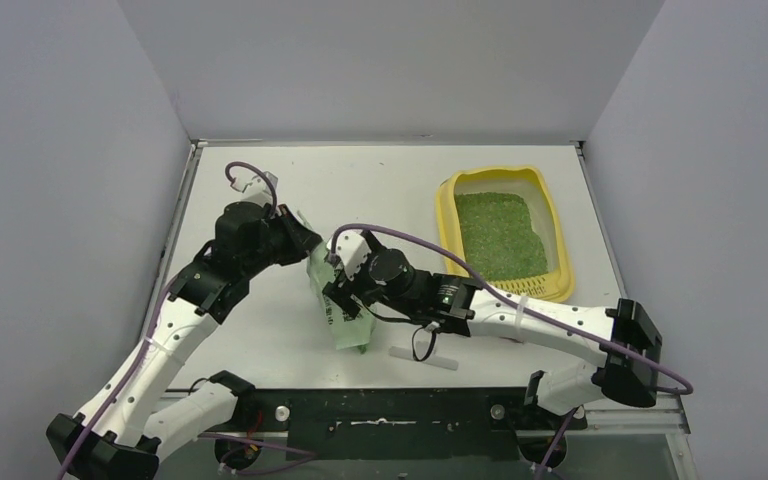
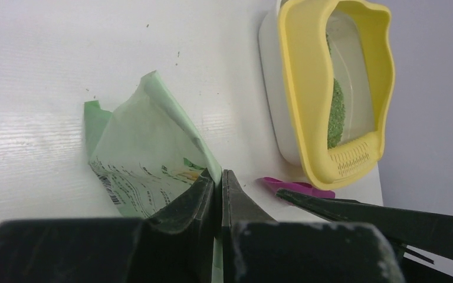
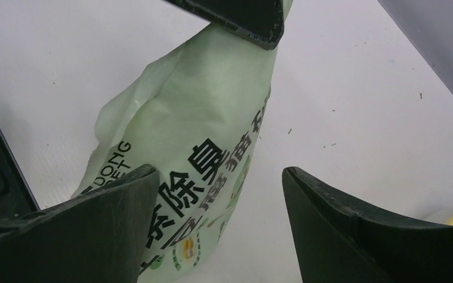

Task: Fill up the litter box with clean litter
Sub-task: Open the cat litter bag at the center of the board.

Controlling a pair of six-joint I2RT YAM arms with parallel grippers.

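- Grey walls close the scene: the far wall (image 1: pixel 390 60), the left wall (image 1: pixel 50 200) and the right wall (image 1: pixel 710 150) all rise straight from the table edges.
- The white table (image 1: pixel 380 180) fills the floor of this booth. Its top is matt, with a few dark specks showing in the wrist views. A black mounting strip (image 1: pixel 390 420) runs along its near edge.
- The right arm (image 1: pixel 550 325) reaches from the near right toward the middle. The left arm (image 1: pixel 175 330) reaches from the near left to the same spot.
- The litter box (image 1: pixel 444 220) sits at the far right of the table, well apart from both grippers. It is a yellow tray on a white base, and its slotted strip is at the near end.
- The light-green printed bag (image 1: pixel 338 310) hangs upright at mid-table, its lower end at or close to the surface.
- The clean litter (image 1: pixel 500 235) lies inside the litter box as a bright-green bed, thicker toward the near end.
- The left gripper (image 2: pixel 218 174) is pinched tight on the bag's upper edge, with the film caught between its fingers.
- The right gripper (image 3: pixel 218 177) is spread wide beside the bag's printed face and clamps nothing.
- A magenta scoop (image 2: pixel 298 187) lies on the table just near of the litter box.
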